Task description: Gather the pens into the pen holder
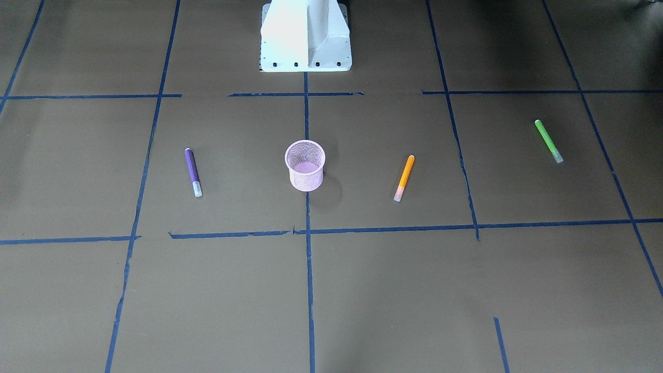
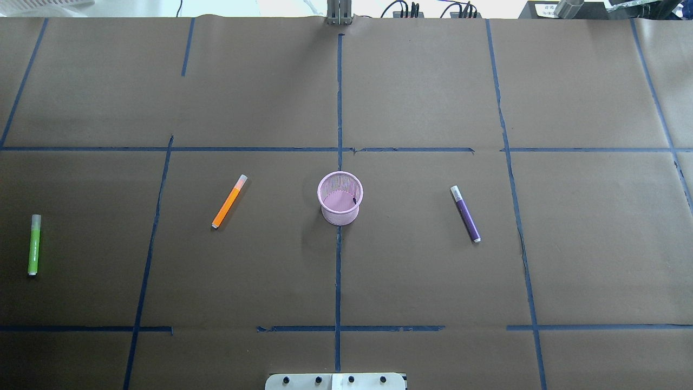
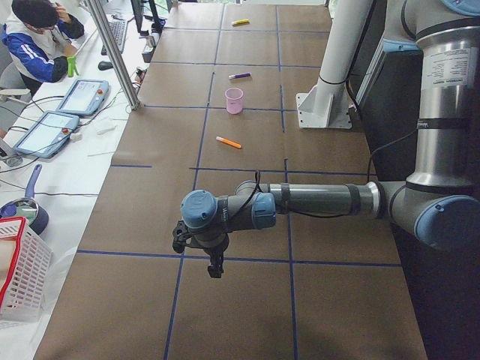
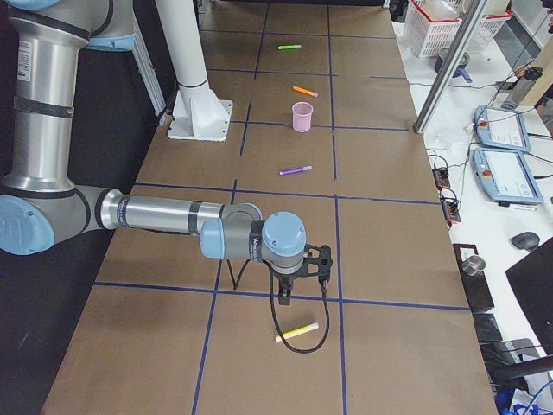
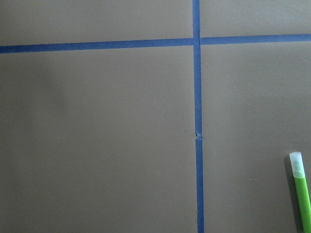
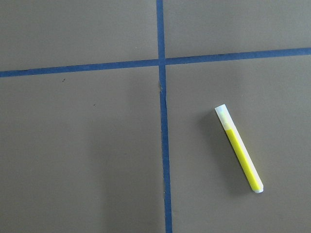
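Note:
The pink mesh pen holder (image 2: 340, 198) stands upright at the table's middle with no pen in it. The orange pen (image 2: 229, 201) lies to its left and the purple pen (image 2: 465, 214) to its right. The green pen (image 2: 34, 245) lies at the far left and shows at the edge of the left wrist view (image 5: 302, 191). A yellow pen (image 6: 239, 149) lies under my right gripper (image 4: 311, 262) at the table's right end. My left gripper (image 3: 187, 238) hangs over the left end. I cannot tell whether either gripper is open or shut.
Blue tape lines (image 2: 338, 108) grid the brown paper table cover. The robot's white base (image 1: 305, 36) stands at the table's near edge. A person (image 3: 37, 37), tablets (image 3: 82, 94) and a white basket (image 3: 22, 277) are beside the table's far side.

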